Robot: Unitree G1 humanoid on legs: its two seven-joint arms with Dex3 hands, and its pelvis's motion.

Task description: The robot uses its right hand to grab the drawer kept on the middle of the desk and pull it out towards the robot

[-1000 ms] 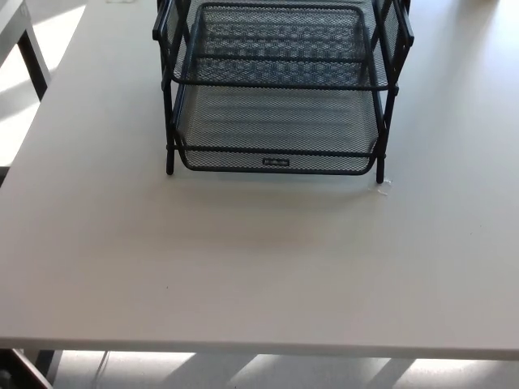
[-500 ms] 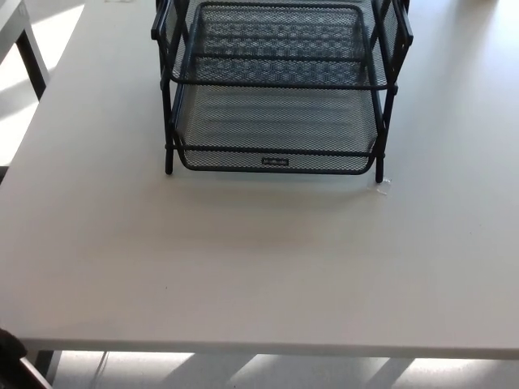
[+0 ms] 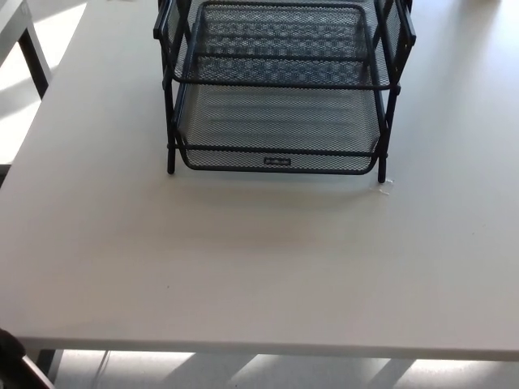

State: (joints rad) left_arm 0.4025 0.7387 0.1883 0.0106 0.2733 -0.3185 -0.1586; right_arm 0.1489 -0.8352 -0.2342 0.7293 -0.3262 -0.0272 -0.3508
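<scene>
Black mesh drawer rack (image 3: pixel 280 89) upright at far middle of white desk (image 3: pixel 259 267), lower drawer (image 3: pixel 278 154) pushed in, neither hand visible, hand state cannot be told.

Drawer rack (image 3: pixel 276 89) top beyond edge

- We see one label only: a small pale plate (image 3: pixel 276 161) at the middle of the front rim of the lower drawer (image 3: pixel 276 121).
- The plate carries a short line of dark marks, but they are too small and blurred for us to read as letters or a brand.
- We can make out no other text, number or sign on the rack (image 3: pixel 169 121) or the desk (image 3: pixel 259 259).
- We see no fingers to place the plate against.
</scene>
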